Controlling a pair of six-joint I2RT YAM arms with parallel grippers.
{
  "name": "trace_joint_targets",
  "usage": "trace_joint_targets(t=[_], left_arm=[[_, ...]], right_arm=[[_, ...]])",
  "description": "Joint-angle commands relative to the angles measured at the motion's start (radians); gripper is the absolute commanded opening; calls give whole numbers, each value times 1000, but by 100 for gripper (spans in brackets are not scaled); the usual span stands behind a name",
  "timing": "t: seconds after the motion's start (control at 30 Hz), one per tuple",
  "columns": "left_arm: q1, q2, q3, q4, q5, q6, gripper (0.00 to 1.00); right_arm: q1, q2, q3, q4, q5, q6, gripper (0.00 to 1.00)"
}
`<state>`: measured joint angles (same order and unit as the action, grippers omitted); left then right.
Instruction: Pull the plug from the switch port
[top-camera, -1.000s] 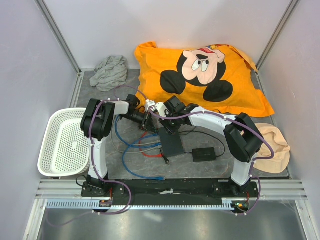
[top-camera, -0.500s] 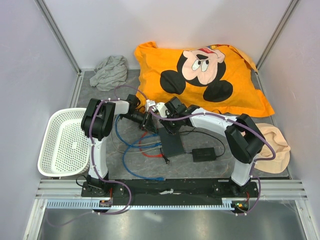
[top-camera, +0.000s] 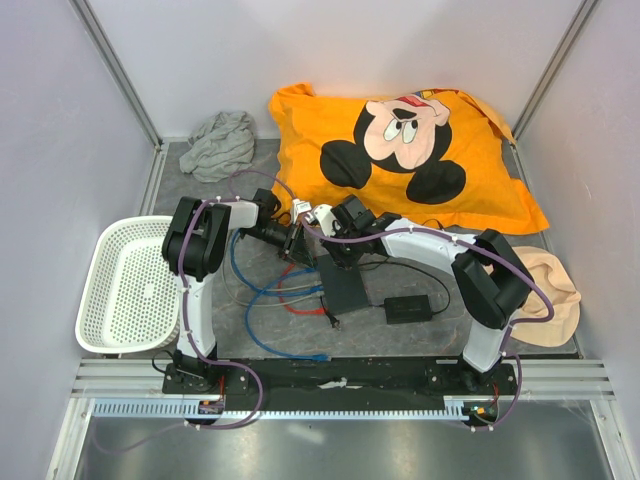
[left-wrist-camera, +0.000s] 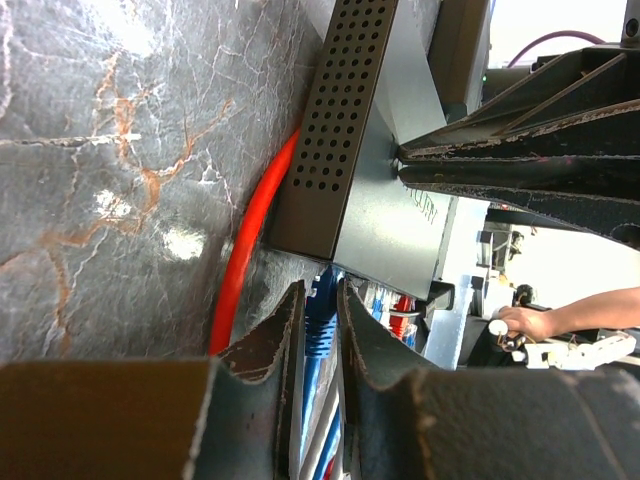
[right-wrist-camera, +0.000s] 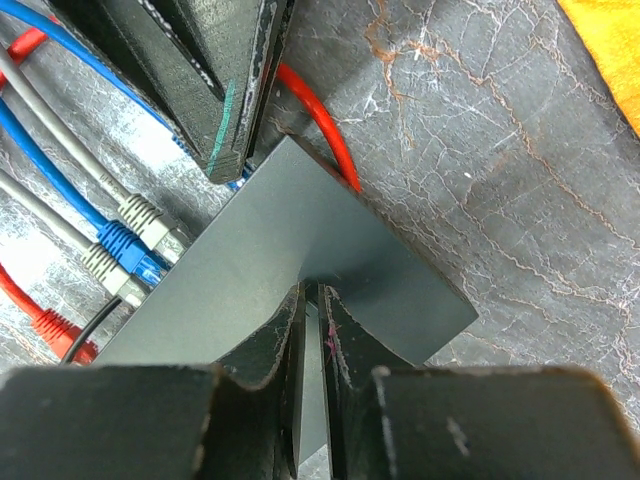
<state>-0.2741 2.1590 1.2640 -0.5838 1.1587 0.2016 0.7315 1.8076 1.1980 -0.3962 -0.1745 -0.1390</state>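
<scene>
Seen from above, the switch (top-camera: 343, 288) lies among cables (top-camera: 268, 291), with both grippers meeting at its far end. At the left wrist, the left gripper (left-wrist-camera: 320, 300) pinches a blue plug (left-wrist-camera: 318, 330) at the switch's socket edge. At the right wrist, the right gripper (right-wrist-camera: 312, 295) is squeezed almost closed, its tips resting on the switch's flat top.

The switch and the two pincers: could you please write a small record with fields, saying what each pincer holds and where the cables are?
left pincer: shut on the blue plug
right pincer: shut, tips resting on the flat top of the switch
blue plug: at the switch's socket side; whether it is out cannot be told
other plugs: gray plug, second blue plug and red plug at the same side
red cable: lies along the switch's vented side
power brick: on the table, right of the switch, untouched
</scene>
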Motion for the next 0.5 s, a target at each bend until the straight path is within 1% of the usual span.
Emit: trace_joint_targets(t=[0.0,0.13,0.47], left_arm=[[16,-37,-25,-82,-17,61,2],[26,-34,-31,-90,6,93,2],[32,-24,-26,-103,-10,111,2]], right_arm=[[-23,84,-52,-132,168,-20,17],[-21,78,-61,-133,168,-24,17],[-21,76,-60,-130,190,-25,17]])
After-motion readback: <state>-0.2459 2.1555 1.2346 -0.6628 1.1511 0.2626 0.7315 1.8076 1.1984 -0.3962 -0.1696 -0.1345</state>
